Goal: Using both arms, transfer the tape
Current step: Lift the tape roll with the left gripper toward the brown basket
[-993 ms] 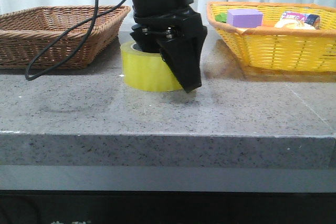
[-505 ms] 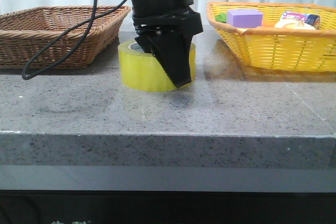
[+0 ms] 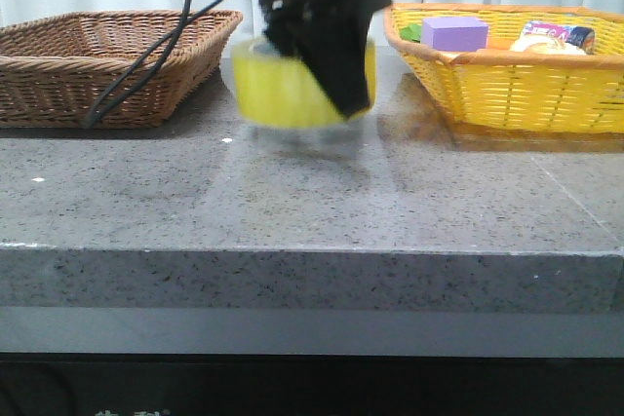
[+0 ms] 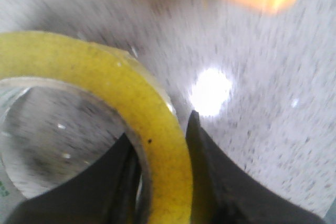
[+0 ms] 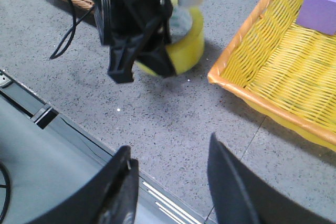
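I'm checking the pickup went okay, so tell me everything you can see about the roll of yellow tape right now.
The tape is a wide roll of translucent yellow film with a pale inner core. The left gripper is shut on its wall, one finger inside the core and one outside. In the front view it looks motion-blurred and lifted clear of the grey speckled table, hanging between the brown wicker basket and the yellow basket. The right gripper is open and apart from it.

Open counter lies between the brown wicker basket and the yellow basket; the left end effector, holding the tape, occupies that gap.
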`<state>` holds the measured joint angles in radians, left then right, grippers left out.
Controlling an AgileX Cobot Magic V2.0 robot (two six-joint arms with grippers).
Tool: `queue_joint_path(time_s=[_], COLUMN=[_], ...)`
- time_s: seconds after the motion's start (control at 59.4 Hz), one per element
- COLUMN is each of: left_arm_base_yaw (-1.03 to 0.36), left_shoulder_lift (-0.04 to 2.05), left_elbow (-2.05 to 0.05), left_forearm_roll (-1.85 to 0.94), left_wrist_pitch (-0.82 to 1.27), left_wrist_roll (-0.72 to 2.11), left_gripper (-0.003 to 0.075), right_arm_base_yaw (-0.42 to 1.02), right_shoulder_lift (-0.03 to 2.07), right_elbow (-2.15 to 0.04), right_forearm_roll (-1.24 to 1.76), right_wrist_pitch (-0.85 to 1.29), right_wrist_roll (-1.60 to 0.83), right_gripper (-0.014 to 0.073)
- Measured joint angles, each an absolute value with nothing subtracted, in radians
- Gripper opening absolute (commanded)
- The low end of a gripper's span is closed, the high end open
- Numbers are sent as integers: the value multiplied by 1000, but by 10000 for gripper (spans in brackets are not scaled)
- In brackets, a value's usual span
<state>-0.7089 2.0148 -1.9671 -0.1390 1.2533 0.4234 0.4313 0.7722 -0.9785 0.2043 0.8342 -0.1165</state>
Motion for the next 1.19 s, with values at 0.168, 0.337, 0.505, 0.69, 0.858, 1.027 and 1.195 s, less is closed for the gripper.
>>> queue_joint_path(time_s=[0.168,0.337,0.505,0.69,0.858,1.027,1.195], left_arm_base_yaw=[-709,-709,-683,-609,-518,-415,-327], left_shoulder_lift=[1986,1940,1879,1827,1826,1856,1911], left_elbow=[-2061,-2123,-2142,-2142,-2144,-2146,-2146], left_forearm_roll=[-134,-90,-74,-71,-71,-67,-67], left_wrist_pitch=[1257,1266,1274,1281,1283,1287,1287], left_wrist_roll=[390,361,339,310,263,209,154], left_gripper=[145,145,145,145,145,146,146], right_arm_base_yaw=[431,431,431,431,431,431,431], right_shoulder_lift=[772,772,772,772,772,772,772], right_elbow=[-978,-978,-978,-978,-978,-978,-978], right_forearm_roll=[204,204,204,204,204,204,204], right_wrist_pitch=[834,834,834,834,834,834,834], right_wrist_roll=[-117,-115,-115,-115,-115,-115,-115], right_gripper=[350,350,350,350,350,350,350])
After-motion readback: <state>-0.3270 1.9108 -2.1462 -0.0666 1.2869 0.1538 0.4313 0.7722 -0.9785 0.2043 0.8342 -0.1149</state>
